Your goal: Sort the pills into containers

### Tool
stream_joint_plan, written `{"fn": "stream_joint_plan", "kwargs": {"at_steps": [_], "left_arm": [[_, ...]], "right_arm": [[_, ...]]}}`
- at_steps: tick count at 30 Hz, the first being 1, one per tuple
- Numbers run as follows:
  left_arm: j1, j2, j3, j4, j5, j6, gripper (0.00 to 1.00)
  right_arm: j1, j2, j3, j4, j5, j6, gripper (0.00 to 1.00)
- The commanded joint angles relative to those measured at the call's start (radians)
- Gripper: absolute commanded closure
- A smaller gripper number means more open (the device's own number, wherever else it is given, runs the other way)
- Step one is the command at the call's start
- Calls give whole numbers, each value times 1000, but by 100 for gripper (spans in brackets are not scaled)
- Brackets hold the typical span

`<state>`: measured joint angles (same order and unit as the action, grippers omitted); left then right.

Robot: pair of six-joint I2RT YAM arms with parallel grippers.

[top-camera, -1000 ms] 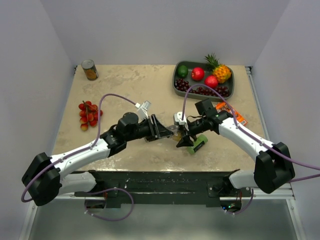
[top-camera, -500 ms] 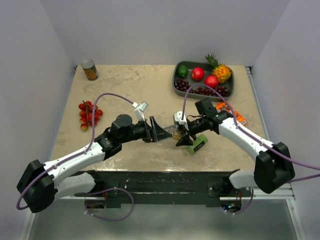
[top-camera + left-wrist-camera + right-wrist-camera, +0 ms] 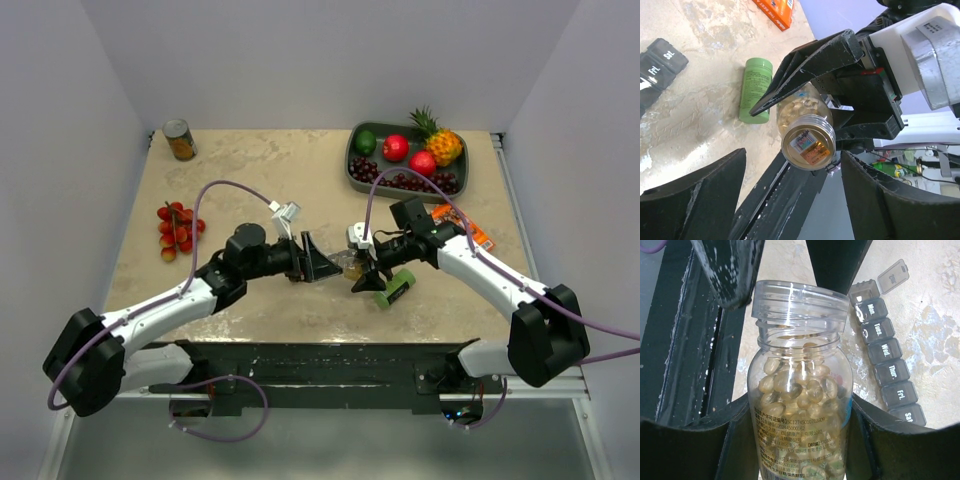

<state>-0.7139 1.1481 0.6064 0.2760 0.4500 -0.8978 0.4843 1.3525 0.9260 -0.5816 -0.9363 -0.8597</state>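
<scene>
My right gripper (image 3: 800, 440) is shut on a clear plastic bottle (image 3: 800, 390) full of yellowish-amber pills (image 3: 797, 385). Its mouth, still closed by a clear lid, points away from the wrist. In the top view the bottle (image 3: 352, 265) hangs just above the table between both grippers. My left gripper (image 3: 790, 200) is open and empty, its fingers spread either side of the bottle's mouth end (image 3: 807, 142), apart from it. The grey strip of day-labelled compartments (image 3: 887, 360) lies on the table beside the bottle, with the far end lid flipped open. It also shows in the left wrist view (image 3: 660, 62).
A green cylinder (image 3: 395, 288) lies by the right gripper (image 3: 366, 272). An orange packet (image 3: 462, 224) lies behind it. A dark fruit tray (image 3: 352, 170) stands at the back right, red tomatoes (image 3: 178, 228) at the left, a can (image 3: 180, 140) at the back left.
My left arm's wrist has shifted a little to the left while its open fingers stay by the bottle. The right arm and bottle have not visibly moved.
</scene>
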Motion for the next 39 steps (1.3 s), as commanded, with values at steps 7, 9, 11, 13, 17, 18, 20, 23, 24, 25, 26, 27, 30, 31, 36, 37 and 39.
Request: {"fn": "stream_joint_plan", "kwargs": {"at_steps": [7, 9, 11, 13, 17, 18, 20, 23, 24, 25, 26, 27, 30, 31, 36, 37, 39], "left_arm": [[7, 96, 66, 152, 104, -29, 34], [7, 104, 72, 154, 105, -32, 42], [7, 110, 75, 154, 107, -32, 53], [7, 108, 73, 154, 107, -32, 67], [8, 96, 67, 141, 101, -27, 92], [11, 82, 64, 134, 93, -26, 94], [27, 59, 41, 127, 82, -26, 95], [65, -10, -11, 118, 50, -38, 99], [77, -49, -25, 117, 39, -50, 99], [91, -68, -40, 117, 38, -53, 100], [117, -88, -65, 112, 36, -58, 100], [131, -120, -74, 88, 27, -56, 100], [181, -175, -99, -39, -48, -20, 100], [197, -188, -105, -82, -81, -10, 100], [319, -211, -164, -335, -346, 16, 100], [364, -206, -178, -343, -367, 17, 100], [398, -176, -207, -360, -443, 13, 100]], "right_arm": [[-1, -23, 10, 23, -29, 1, 100], [-1, -24, 10, 23, -29, 1, 100], [0, -23, 10, 23, -29, 1, 100], [-1, -23, 10, 25, -27, 1, 100], [-1, -23, 10, 25, -24, -1, 100], [0, -23, 10, 25, -24, -1, 100], [-1, -24, 10, 26, -21, 2, 100], [-3, -24, 8, 29, -19, 2, 100], [-1, -23, 8, 29, -18, 4, 100], [-3, -23, 8, 29, -18, 2, 100], [-1, -24, 8, 29, -19, 4, 100], [-3, -24, 8, 29, -19, 4, 100], [-1, -24, 10, 29, -18, 4, 100], [-3, -26, 10, 29, -18, 5, 100], [-6, -29, 8, 31, -16, 5, 100], [-6, -32, 8, 31, -16, 7, 100], [-6, -33, 8, 31, -18, 7, 100]]}}
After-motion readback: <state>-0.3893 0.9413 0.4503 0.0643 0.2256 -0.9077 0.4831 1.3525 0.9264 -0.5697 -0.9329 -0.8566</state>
